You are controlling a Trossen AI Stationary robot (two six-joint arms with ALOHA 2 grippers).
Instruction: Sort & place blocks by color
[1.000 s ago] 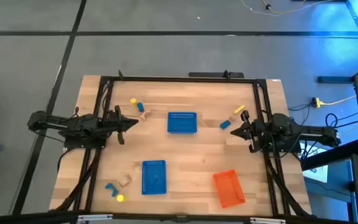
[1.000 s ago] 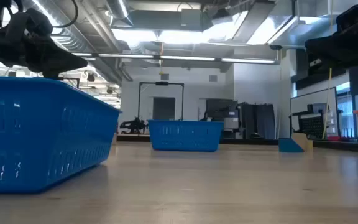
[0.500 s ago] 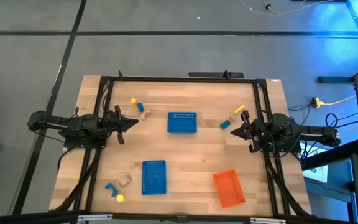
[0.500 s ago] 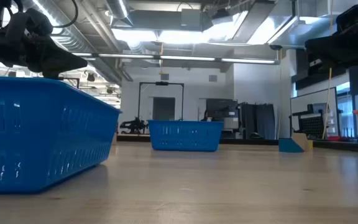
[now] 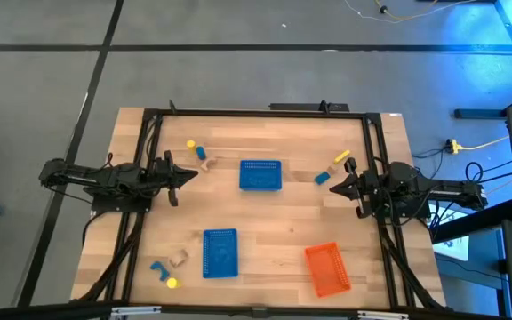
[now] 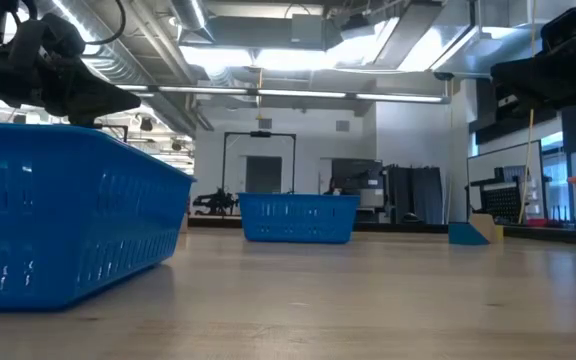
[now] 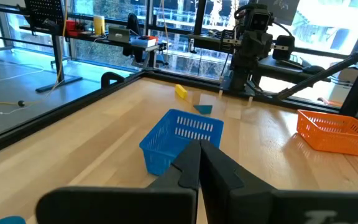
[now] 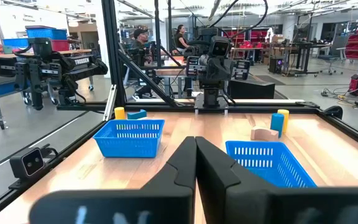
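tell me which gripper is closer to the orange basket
Right. The right gripper sits at the table's right side, with the orange basket just toward the front edge from it. The left gripper is at the left side, across the table, with a blue basket between.

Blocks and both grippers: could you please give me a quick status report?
Left gripper and right gripper: jaws shut, empty, above the table sides. Blocks all loose on the table, none in baskets. Nothing in the way.
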